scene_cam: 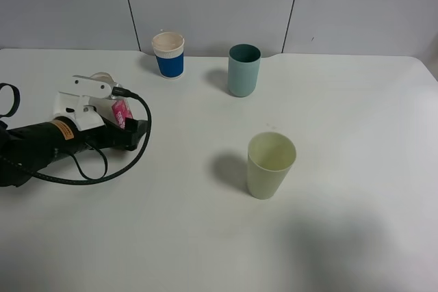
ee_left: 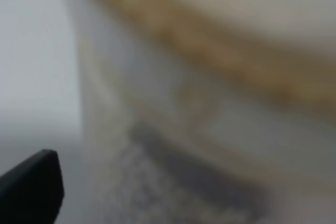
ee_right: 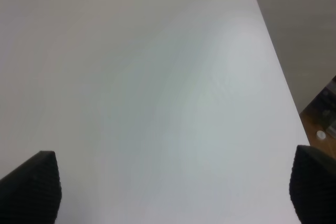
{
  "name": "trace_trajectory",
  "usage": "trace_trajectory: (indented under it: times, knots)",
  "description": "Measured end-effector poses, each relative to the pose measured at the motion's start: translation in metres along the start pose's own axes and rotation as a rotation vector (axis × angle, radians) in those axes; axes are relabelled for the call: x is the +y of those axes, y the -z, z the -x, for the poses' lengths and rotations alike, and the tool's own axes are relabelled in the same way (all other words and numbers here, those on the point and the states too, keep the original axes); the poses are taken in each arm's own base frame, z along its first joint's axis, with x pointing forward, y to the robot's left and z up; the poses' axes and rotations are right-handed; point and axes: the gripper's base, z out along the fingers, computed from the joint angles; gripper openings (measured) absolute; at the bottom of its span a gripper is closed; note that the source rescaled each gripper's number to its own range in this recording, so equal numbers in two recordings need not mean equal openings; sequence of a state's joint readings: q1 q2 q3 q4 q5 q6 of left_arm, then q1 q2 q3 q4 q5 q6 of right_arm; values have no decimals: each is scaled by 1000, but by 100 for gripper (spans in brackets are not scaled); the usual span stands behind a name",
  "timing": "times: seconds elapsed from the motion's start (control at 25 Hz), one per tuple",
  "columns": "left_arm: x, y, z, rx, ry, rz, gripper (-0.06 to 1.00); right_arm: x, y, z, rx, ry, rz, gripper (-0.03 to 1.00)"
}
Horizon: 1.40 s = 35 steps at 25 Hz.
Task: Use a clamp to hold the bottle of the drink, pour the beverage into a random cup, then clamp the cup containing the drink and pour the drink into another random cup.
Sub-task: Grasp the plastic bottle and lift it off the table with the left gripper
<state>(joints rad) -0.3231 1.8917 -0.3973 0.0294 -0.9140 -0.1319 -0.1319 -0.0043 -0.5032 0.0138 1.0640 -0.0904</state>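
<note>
My left gripper (scene_cam: 113, 117) is spread wide, not squeezing. The bottle of the drink (scene_cam: 121, 110) looks to stand right between its fingers (ee_left: 31, 187). My right gripper (ee_right: 173, 187) hangs open, holding nothing, with no bottle near.

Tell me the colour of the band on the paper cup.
Blue, under a white rim. The paper cup shows best in the exterior high view.
</note>
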Motion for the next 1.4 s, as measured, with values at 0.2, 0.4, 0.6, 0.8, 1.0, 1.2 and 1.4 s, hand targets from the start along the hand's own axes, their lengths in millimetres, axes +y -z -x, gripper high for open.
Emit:
trace_trajectory:
  times: [0.2, 0.4, 0.6, 0.8, 1.0, 1.2, 1.4]
  knots:
    - [0, -2, -3, -12, 1, -2, 100, 0, 0, 0, 0, 0, 0, 59]
    - [0, -3, -3, -21, 1, -3, 96, 0, 0, 0, 0, 0, 0, 59]
    - [0, -3, -2, -25, 1, -4, 95, 0, 0, 0, 0, 0, 0, 59]
    - [1, 6, -10, -15, 1, -2, 93, 0, 0, 0, 0, 0, 0, 59]
    - [2, 13, -16, -7, -6, -1, 93, 0, 0, 0, 0, 0, 0, 59]
    - [1, 14, -12, -33, -7, -3, 93, 0, 0, 0, 0, 0, 0, 59]
    - [3, 14, -12, -38, 4, 7, 93, 0, 0, 0, 0, 0, 0, 59]
